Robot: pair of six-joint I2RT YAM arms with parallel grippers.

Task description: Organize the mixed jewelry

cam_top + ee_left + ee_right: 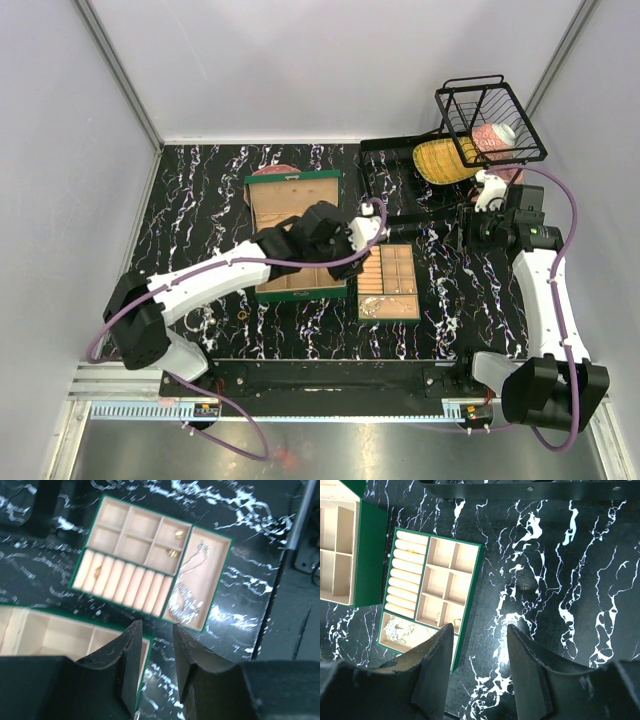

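The small tan divided tray (79, 566) (474, 586) (388, 312) lies right of the green box (296, 178) (370, 555). In it are gold pieces (173, 553) in two square cells, a gold ring (97, 571) in the roll slots and silvery chains (186, 594) (397, 629) in the long cell. A small gold ring (243, 315) and a silvery piece (197, 322) lie loose on the table near the left arm's base. My left gripper (155, 630) (352, 238) hovers over the box's right edge, open and empty. My right gripper (480, 635) (468, 228) hangs open over bare table right of the tray.
A black wire basket (490, 120) is tipped at the back right, with a yellow woven thing (440, 160) and a pink-white thing (492, 138) at it. A black rack (390, 148) sits behind the tray. Something pink (275, 171) peeks from behind the box.
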